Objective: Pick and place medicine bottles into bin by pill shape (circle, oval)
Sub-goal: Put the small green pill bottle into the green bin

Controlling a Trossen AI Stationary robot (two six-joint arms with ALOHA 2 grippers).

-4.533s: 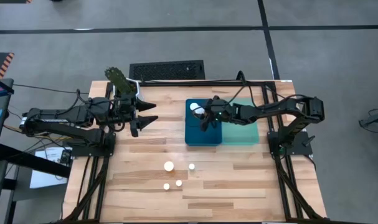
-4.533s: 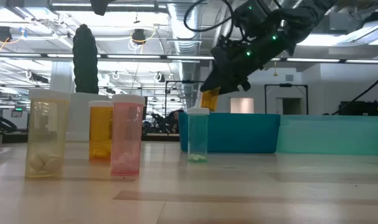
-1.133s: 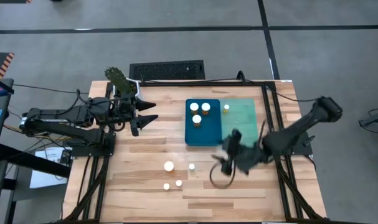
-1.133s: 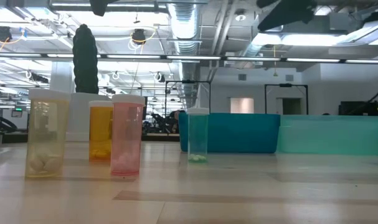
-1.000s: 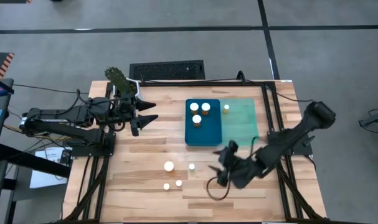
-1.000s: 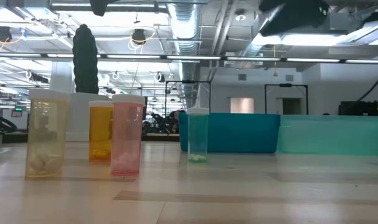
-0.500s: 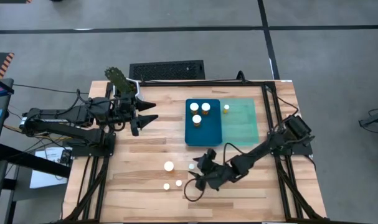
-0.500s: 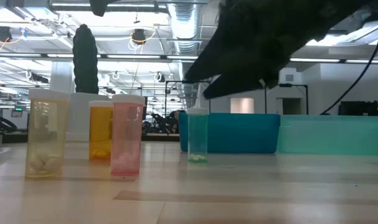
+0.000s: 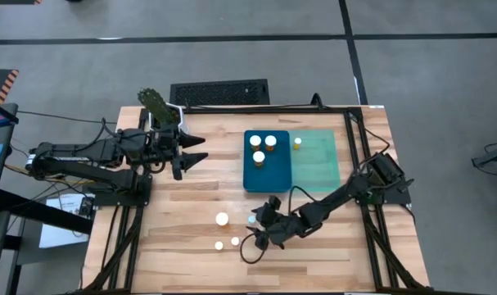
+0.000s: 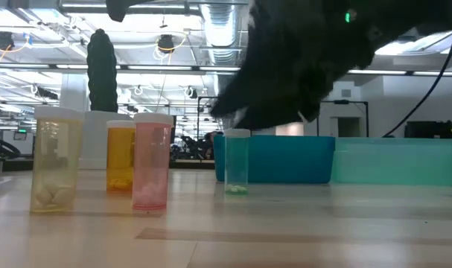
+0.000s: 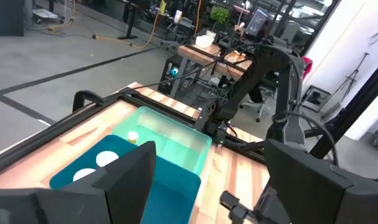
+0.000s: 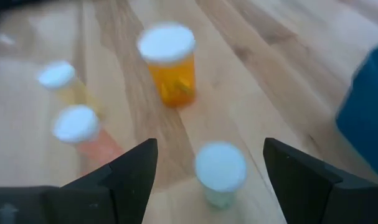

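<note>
Four medicine bottles with white caps stand upright on the wooden table: a pale yellow one (image 10: 56, 158), an orange one (image 10: 120, 156), a pink one (image 10: 151, 160) and a narrow green one (image 10: 237, 162). My right gripper (image 12: 210, 186) is open and hangs just above the green bottle (image 12: 220, 168), which shows between its two fingers without touching them. In the high view the right gripper (image 9: 253, 230) is near the table's middle front. My left gripper (image 9: 197, 156) is open and waits high at the table's left.
A dark teal bin (image 9: 267, 174) holds three bottles, and a light green bin (image 9: 318, 168) beside it holds one small bottle (image 9: 297, 142). Both stand at the table's far middle. Bare wood lies at the near right.
My right gripper has swung from over the teal bin toward the table's near middle and has come down over the green bottle, now open. The orange bottle it held is now in the teal bin; the four on the table have not moved.
</note>
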